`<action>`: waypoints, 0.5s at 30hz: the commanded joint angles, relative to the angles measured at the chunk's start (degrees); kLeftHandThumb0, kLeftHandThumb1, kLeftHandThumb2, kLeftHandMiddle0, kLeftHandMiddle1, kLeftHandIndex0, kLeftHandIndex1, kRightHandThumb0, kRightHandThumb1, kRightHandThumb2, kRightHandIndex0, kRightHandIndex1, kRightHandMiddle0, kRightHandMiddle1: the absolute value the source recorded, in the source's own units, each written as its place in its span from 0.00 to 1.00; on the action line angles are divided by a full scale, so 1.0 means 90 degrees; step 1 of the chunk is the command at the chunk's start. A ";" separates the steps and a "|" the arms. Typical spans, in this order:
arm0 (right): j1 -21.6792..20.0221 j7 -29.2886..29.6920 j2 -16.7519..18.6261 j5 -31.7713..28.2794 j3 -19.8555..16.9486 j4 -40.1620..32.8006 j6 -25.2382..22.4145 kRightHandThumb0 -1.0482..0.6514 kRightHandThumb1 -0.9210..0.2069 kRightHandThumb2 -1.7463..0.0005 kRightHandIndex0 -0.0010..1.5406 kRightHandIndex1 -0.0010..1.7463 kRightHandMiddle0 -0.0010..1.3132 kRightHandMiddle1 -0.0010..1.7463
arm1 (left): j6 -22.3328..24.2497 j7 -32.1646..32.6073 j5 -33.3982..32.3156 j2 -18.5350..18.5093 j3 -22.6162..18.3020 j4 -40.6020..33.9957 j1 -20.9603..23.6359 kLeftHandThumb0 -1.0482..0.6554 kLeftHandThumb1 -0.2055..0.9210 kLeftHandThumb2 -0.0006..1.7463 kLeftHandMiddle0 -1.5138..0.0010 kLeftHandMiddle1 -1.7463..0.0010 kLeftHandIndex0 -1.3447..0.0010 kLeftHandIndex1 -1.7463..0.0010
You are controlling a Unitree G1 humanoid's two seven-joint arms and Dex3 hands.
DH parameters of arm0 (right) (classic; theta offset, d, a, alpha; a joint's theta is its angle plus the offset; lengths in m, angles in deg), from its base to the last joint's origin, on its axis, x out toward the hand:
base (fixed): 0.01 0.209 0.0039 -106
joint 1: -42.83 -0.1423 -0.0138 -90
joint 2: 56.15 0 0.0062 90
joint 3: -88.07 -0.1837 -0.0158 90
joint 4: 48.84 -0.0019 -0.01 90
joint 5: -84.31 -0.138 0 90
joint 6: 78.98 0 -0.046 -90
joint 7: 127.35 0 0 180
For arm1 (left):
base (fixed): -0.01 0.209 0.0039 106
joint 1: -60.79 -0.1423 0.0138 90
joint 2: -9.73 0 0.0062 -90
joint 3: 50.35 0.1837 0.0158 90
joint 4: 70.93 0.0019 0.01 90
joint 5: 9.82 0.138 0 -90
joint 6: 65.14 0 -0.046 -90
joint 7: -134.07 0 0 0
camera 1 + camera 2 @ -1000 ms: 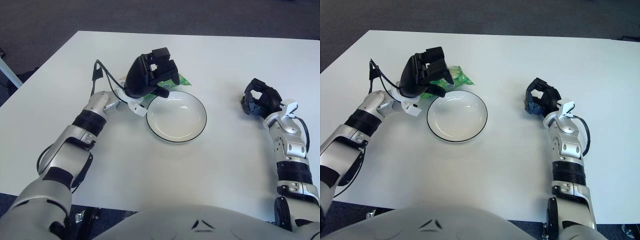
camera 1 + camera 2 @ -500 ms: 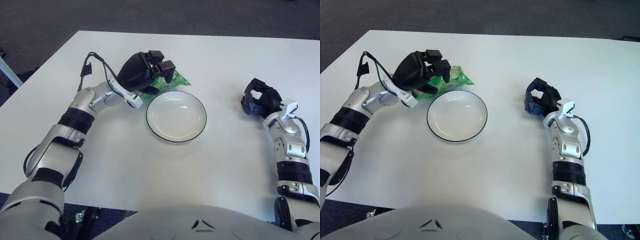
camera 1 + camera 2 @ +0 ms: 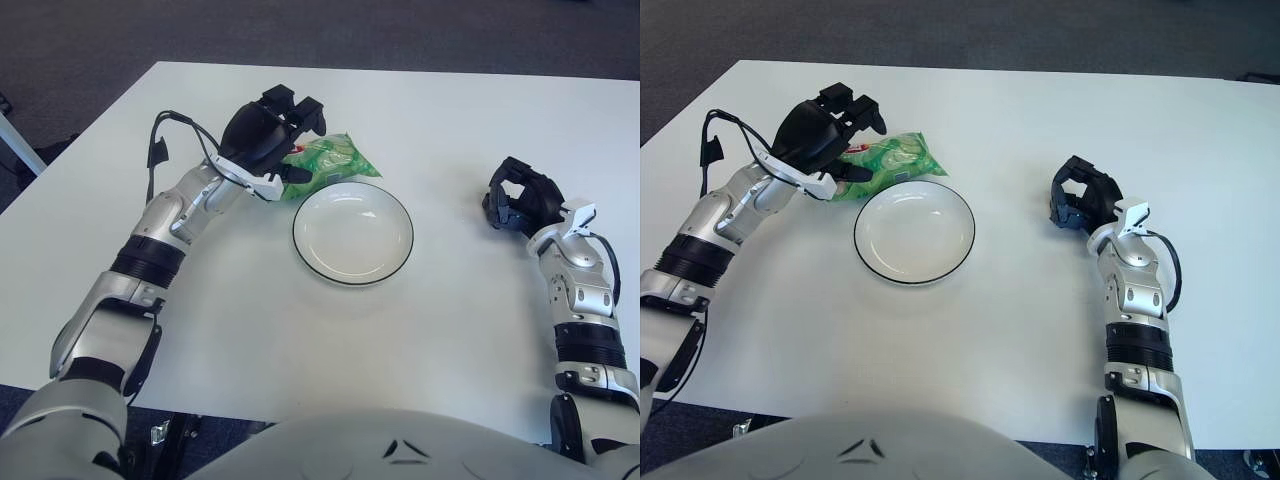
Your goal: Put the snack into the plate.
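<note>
The snack is a green packet lying flat on the white table, just behind the left rim of the plate. The plate is white with a dark rim and holds nothing. My left hand hovers at the packet's left end with its fingers spread above it and the thumb low beside it; it is not closed on the packet. My right hand rests curled at the right of the table, far from the plate, holding nothing.
The white table ends close behind the snack, with dark carpet beyond. A black cable loops off my left wrist.
My left hand has pulled back to the left and uncovered most of the snack, which stays on the table. My right hand has not moved.
</note>
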 commanded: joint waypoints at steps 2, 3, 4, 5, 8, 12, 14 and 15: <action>0.0341 0.0018 0.0057 0.0200 0.0161 0.0295 -0.0332 0.34 0.48 0.29 0.81 1.00 0.43 1.00 | 0.0840 -0.0358 0.0229 0.0063 -0.0078 -0.0326 -0.0125 0.09 0.96 0.30 0.98 0.57 1.00 0.46; 0.0342 0.0020 0.0056 0.0199 0.0163 0.0292 -0.0334 0.34 0.48 0.29 0.81 1.00 0.43 1.00 | 0.0960 -0.0411 0.0254 0.0070 -0.0069 -0.0364 -0.0135 0.09 0.97 0.30 0.99 0.58 1.00 0.47; 0.0342 0.0025 0.0056 0.0202 0.0166 0.0288 -0.0337 0.34 0.48 0.29 0.81 1.00 0.43 1.00 | 0.1080 -0.0484 0.0272 0.0073 -0.0059 -0.0403 -0.0142 0.08 0.98 0.29 0.99 0.60 1.00 0.48; 0.0343 0.0032 0.0055 0.0206 0.0170 0.0284 -0.0340 0.34 0.48 0.28 0.81 1.00 0.43 1.00 | 0.1206 -0.0570 0.0291 0.0077 -0.0049 -0.0444 -0.0149 0.08 0.98 0.28 0.99 0.62 1.00 0.49; 0.0348 0.0059 0.0054 0.0224 0.0183 0.0274 -0.0329 0.34 0.49 0.28 0.82 1.00 0.44 1.00 | 0.1670 -0.0906 0.0432 0.0084 -0.0005 -0.0582 -0.0161 0.05 1.00 0.29 1.00 0.71 1.00 0.56; 0.0360 0.0098 0.0048 0.0265 0.0209 0.0257 -0.0306 0.34 0.50 0.27 0.82 1.00 0.45 1.00 | 0.2149 -0.1310 0.0579 0.0081 0.0058 -0.0746 -0.0170 0.02 1.00 0.32 1.00 0.80 1.00 0.63; 0.0365 0.0117 0.0042 0.0284 0.0225 0.0248 -0.0297 0.34 0.50 0.27 0.82 1.00 0.45 1.00 | 0.2302 -0.1480 0.0610 0.0078 0.0079 -0.0791 -0.0164 0.01 1.00 0.34 1.00 0.85 1.00 0.68; 0.0367 0.0123 0.0040 0.0285 0.0230 0.0246 -0.0296 0.34 0.51 0.27 0.82 1.00 0.45 1.00 | 0.2343 -0.1519 0.0614 0.0077 0.0086 -0.0811 -0.0165 0.01 1.00 0.34 1.00 0.86 1.00 0.69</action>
